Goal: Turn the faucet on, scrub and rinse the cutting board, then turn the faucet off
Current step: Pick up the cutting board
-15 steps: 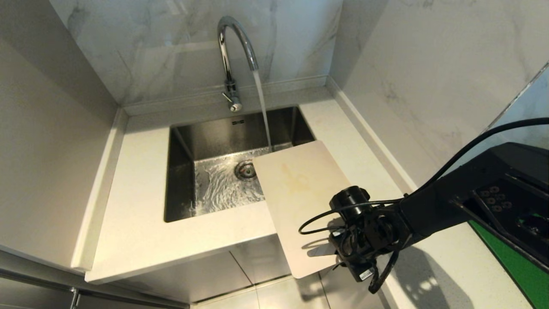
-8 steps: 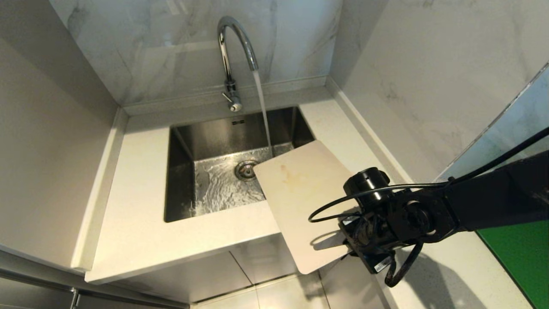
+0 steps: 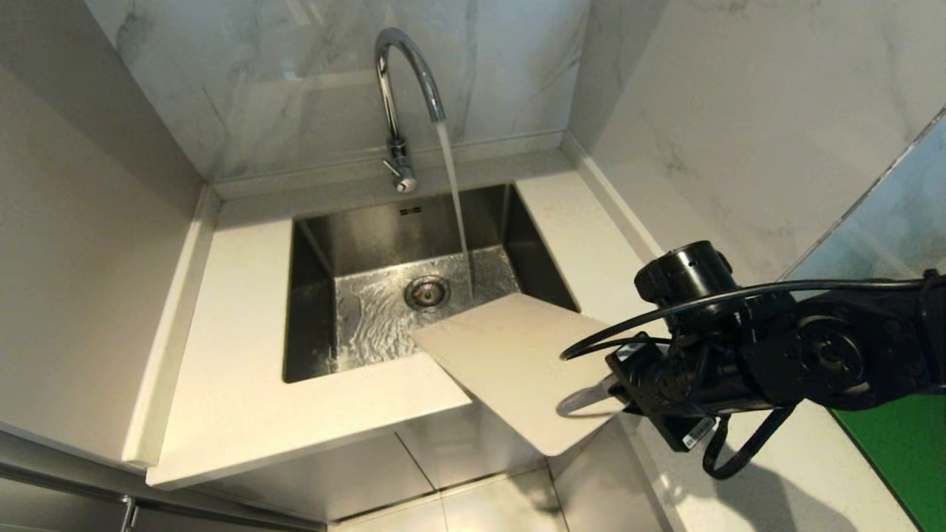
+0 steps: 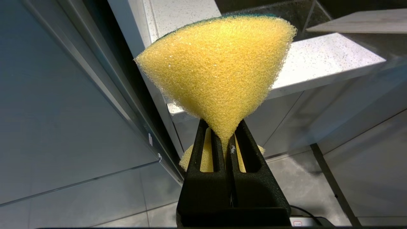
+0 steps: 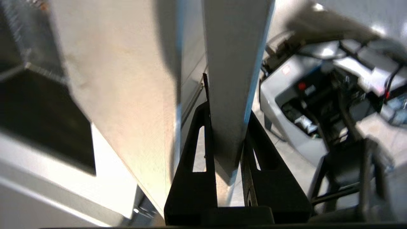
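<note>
While water runs, right gripper (image 3: 617,395) holds cutting board (image 3: 510,369).

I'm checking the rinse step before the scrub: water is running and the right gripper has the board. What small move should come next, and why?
Probably ease the cutting board further over the sink toward the stream. The right gripper is clamped on its near end, but the water falls just past its far edge onto the basin. The left gripper holds the sponge higher than the counter.

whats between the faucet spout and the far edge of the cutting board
In the head view, only the running water stream and the steel sink basin lie between the faucet spout and the cutting board, held by the right gripper.
</note>
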`<state>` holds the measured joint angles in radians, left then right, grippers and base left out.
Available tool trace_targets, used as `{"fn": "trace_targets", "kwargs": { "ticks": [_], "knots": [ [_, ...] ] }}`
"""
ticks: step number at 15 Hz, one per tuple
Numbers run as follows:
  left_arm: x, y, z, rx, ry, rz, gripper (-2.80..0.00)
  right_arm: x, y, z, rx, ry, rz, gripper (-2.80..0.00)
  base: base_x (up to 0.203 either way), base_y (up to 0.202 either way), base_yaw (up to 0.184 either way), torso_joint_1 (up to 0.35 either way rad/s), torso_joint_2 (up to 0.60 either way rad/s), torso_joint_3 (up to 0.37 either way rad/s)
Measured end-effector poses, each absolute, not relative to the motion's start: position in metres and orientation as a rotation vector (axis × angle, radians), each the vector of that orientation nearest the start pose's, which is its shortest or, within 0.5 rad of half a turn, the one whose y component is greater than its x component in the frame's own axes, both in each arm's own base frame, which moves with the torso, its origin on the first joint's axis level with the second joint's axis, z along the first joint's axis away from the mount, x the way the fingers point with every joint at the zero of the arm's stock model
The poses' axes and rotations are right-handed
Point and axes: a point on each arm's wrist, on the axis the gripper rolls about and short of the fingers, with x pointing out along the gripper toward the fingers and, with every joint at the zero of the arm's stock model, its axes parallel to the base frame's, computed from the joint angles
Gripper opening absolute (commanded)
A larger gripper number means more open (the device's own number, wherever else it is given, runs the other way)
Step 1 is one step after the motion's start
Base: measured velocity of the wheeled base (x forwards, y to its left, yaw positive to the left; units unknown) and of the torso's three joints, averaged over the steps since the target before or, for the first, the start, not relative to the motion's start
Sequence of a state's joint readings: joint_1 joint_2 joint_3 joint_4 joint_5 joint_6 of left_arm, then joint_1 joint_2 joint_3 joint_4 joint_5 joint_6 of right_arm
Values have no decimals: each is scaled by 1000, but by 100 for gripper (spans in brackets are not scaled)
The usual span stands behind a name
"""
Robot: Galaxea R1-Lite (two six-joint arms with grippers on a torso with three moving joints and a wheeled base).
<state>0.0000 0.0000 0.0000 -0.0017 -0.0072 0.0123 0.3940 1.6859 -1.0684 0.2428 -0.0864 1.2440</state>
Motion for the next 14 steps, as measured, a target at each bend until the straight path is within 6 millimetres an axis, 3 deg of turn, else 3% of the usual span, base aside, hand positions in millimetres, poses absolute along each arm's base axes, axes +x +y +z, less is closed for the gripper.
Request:
{"fn": "trace_targets", "kwargs": {
  "ticks": [4,14],
  "knots": [
    [-23,0,76,12,-2,-8,-280,264,106,212,815,791,-127,-280,0,0,0,0,0,0],
    [-23,0,76,12,-2,-8,-280,281,95,299,492,508,84,-280,0,0,0,0,0,0]
  ]
}}
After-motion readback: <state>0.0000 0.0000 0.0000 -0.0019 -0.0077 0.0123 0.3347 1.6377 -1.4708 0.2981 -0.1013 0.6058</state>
